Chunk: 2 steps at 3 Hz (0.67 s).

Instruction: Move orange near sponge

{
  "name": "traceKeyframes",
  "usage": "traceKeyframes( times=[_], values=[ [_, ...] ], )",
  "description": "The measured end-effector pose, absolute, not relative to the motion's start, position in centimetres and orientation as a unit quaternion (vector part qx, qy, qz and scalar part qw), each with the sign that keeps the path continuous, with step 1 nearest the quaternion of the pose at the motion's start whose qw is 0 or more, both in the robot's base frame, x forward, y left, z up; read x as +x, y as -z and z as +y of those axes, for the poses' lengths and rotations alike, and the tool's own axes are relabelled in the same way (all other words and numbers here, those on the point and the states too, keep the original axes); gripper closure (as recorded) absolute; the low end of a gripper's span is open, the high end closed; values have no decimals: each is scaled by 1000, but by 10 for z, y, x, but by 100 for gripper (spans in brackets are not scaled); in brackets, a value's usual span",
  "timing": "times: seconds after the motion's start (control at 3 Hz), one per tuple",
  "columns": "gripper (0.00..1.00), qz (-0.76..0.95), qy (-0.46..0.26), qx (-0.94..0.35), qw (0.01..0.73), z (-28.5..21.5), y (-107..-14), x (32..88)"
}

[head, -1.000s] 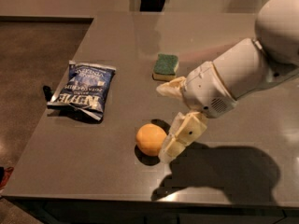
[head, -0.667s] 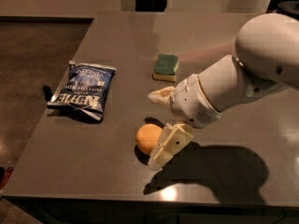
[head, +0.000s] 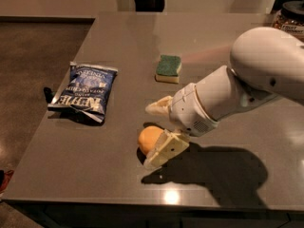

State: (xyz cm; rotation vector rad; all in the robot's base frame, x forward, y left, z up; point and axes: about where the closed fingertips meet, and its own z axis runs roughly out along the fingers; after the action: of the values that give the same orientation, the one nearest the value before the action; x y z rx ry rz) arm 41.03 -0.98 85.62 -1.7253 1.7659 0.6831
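The orange (head: pixel 147 139) sits on the grey table (head: pixel 118 51) near its front middle. The sponge (head: pixel 168 68), dark green on top with a pale yellow base, lies further back, well apart from the orange. My gripper (head: pixel 153 134) is low over the table with its two pale fingers spread, one finger (head: pixel 158 107) behind the orange and the other finger (head: pixel 165 148) in front of it. The orange lies between the fingers, and the near finger hides part of it. The gripper is open.
A blue chip bag (head: pixel 84 91) lies at the left side of the table, near the left edge. A jar (head: pixel 290 14) stands at the back right corner. My white arm (head: pixel 247 80) reaches in from the right and casts a shadow on the table.
The arm has moved left toward the orange, so the open fingers now straddle it. The orange, sponge and bag have not moved.
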Motion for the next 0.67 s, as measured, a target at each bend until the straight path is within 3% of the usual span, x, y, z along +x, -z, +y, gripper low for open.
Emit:
traceKeyframes(
  times=[0.33,0.67],
  values=[
    [49,665,-248,-645,284,-14,-854,418],
    [72,674,-235,-640,286,-20,-857,430]
  ],
)
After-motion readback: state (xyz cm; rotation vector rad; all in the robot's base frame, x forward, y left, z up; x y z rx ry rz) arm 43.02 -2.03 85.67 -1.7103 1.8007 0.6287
